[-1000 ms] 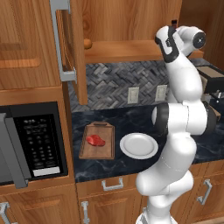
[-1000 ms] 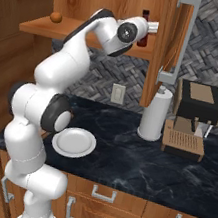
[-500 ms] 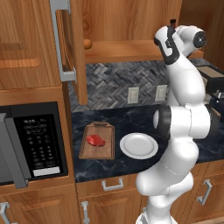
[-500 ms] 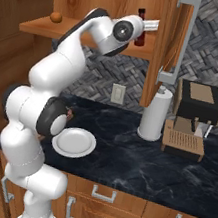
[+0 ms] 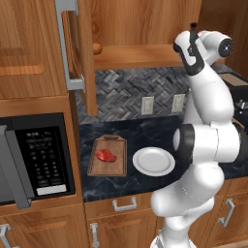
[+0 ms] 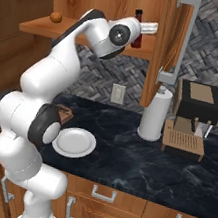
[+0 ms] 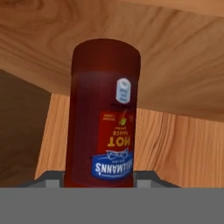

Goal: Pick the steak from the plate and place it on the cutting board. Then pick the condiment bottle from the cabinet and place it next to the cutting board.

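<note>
The red steak [image 5: 106,155] lies on the brown cutting board [image 5: 119,167], left of the bare white plate [image 5: 153,161] on the dark counter. High in the open cabinet [image 5: 140,19], my gripper [image 6: 141,31] is shut on the condiment bottle [image 6: 137,28] just above the wooden shelf [image 5: 145,55]. In the hand view the condiment bottle [image 7: 105,118] sits close up between the fingers, with dark red contents and its red label upside down. Its black cap [image 5: 193,24] pokes up beside my hand.
The cabinet door [image 6: 176,41] with its grey handle [image 5: 65,46] hangs open beside the arm. A small brown ball [image 6: 56,17] rests on the shelf. A microwave [image 5: 34,160] stands left; a paper-towel roll [image 6: 154,116] and coffee machine [image 6: 193,118] stand right.
In the right base view the hand and the bottle have shifted slightly left together, away from the open door. The steak, board and plate have not moved.
</note>
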